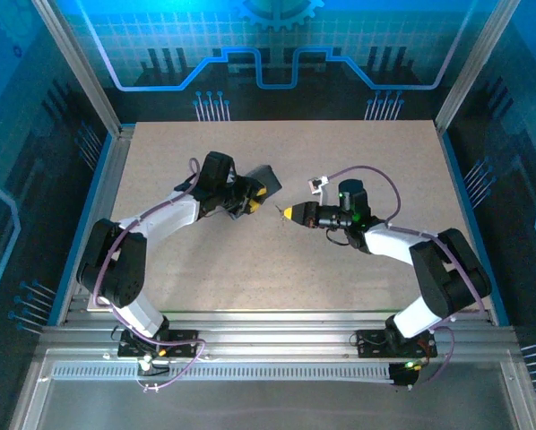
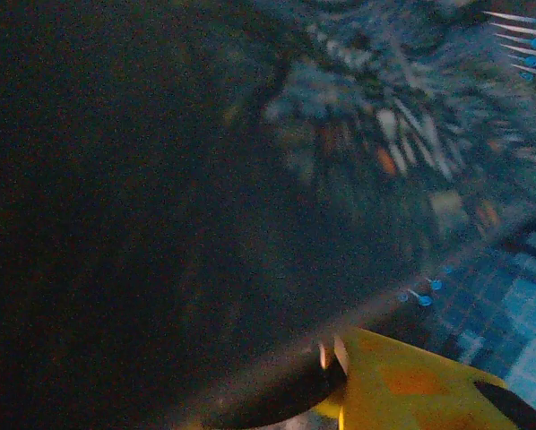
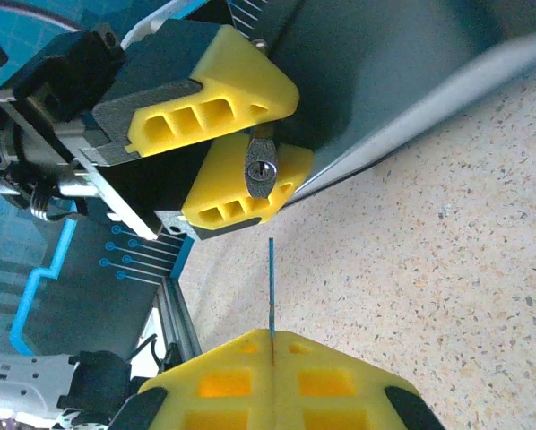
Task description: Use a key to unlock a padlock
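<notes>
On the right wrist camera, my right gripper (image 3: 271, 349) has its jaws pinched flat together on the key (image 3: 271, 287). The thin blade stands straight out of the seam, edge-on to me. It points at the padlock (image 3: 261, 168), close but not touching, and the keyhole faces the blade. My left gripper (image 3: 275, 134) has its jaws part open around the padlock between the yellow fingers. The dark tin (image 3: 376, 72) is right behind it, over the speckled tabletop (image 3: 447, 251). From above, the grippers face each other near mid-tabletop.
</notes>
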`<action>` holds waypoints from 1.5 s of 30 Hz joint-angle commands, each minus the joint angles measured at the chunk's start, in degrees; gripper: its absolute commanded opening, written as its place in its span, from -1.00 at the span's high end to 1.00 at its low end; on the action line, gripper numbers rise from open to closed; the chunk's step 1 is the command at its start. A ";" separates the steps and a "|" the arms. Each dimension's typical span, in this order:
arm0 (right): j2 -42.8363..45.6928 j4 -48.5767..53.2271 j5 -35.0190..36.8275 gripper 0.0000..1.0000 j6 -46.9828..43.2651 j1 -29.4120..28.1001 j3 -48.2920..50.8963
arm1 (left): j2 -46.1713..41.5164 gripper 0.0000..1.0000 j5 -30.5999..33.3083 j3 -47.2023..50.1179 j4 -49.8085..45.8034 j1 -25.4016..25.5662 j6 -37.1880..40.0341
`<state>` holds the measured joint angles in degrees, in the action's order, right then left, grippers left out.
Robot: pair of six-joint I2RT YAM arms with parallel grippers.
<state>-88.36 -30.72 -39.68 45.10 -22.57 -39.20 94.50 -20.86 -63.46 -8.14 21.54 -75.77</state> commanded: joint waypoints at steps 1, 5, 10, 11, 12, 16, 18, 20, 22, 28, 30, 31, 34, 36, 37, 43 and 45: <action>3.46 4.28 -1.06 1.00 -3.73 1.41 0.99 | -0.09 0.29 3.15 -1.33 -7.61 -0.17 9.36; 5.11 6.96 -1.27 1.00 -4.62 2.65 1.65 | 2.46 0.31 6.53 0.25 -6.86 0.84 11.13; 7.92 10.76 -1.10 1.00 -6.19 3.47 2.07 | 6.68 0.32 11.97 -1.27 -9.07 3.65 15.36; 8.53 11.43 -0.99 1.00 -6.49 3.65 2.11 | 7.39 0.32 12.49 -1.31 -9.01 3.94 15.54; 9.19 11.93 -0.89 1.00 -6.69 3.75 2.34 | 8.03 0.32 12.95 -1.46 -9.20 4.17 15.67; 10.78 13.12 -0.59 1.00 -7.04 4.22 2.85 | 9.69 0.30 16.99 -2.67 -11.41 5.09 17.68; 11.15 13.40 -0.39 1.00 -7.05 4.29 2.88 | 10.64 0.28 17.78 -2.83 -11.53 5.36 18.19; 11.12 13.52 -0.36 1.00 -6.96 4.29 2.86 | 11.54 0.18 18.05 -2.68 -11.50 5.48 18.28; 11.16 13.83 -0.53 1.00 -6.92 4.27 2.73 | 11.89 0.01 17.71 -2.29 -11.61 5.56 18.24; 10.98 17.55 -0.90 1.00 -9.18 4.37 1.82 | 6.48 -0.23 14.21 -1.75 -12.66 5.90 19.81; 10.58 18.14 -1.63 1.00 -9.76 4.79 1.32 | 2.97 -0.23 12.08 -1.90 -13.50 5.87 22.09; 10.25 18.43 -2.15 1.00 -9.90 5.09 1.06 | 1.55 -0.21 11.03 -2.24 -13.99 5.83 24.09; 8.83 19.68 -4.51 1.00 -10.48 6.09 -0.62 | -1.56 -0.13 4.89 -5.05 -16.10 5.53 34.21; 7.88 21.98 -6.23 1.00 -11.91 6.37 -2.49 | -2.84 -0.12 -1.56 -5.66 -15.60 4.91 41.22; 7.53 22.65 -7.04 1.00 -12.49 6.51 -3.23 | -3.07 -0.10 -5.66 -5.43 -14.34 4.38 43.72; 2.97 24.98 -14.41 1.00 -13.97 7.29 -7.58 | -1.29 -0.12 -23.29 -5.97 -11.51 3.86 55.13; 2.33 26.88 -15.52 1.00 -15.16 7.25 -8.85 | -0.48 -0.12 -24.04 -6.22 -11.76 3.61 56.66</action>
<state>-84.95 -7.62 -50.17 32.62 -15.94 -45.74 92.40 -36.18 -68.23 -19.22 25.61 -27.14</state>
